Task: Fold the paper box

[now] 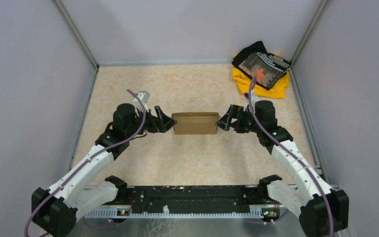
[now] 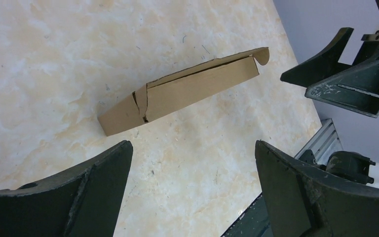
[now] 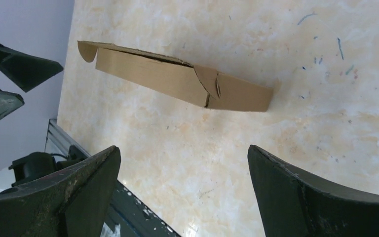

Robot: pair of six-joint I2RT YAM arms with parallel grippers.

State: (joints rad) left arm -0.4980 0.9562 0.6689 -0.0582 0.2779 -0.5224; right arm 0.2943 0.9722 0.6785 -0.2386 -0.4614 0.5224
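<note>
Top external view: plain brown corrugated-cardboard box (image 1: 195, 123) lay flat on beige tabletop (image 1: 192, 84), long axis left-right, ends facing wide-open, empty left claw (image 1: 167, 122) and right claw (image 1: 221, 122).

The flat brown cardboard box (image 1: 194, 123) is sitting mid-table, below the straight line between the left gripper (image 1: 169, 122) and the right gripper (image 1: 220, 122). They are flanking its two short ends, jaws spread wide, each well above the tabletop, higher than the box. The beige marbled tabletop (image 1: 192, 84) is stretching open beyond the box and on its near side, giving passage there. A heap of yellow and black cloth (image 1: 261, 74) is filling the far right corner. Pale grey walls (image 1: 29, 74) are closing in the left, right and far sides, and a black base rail (image 1: 192, 195) is bounding the near edge.
</note>
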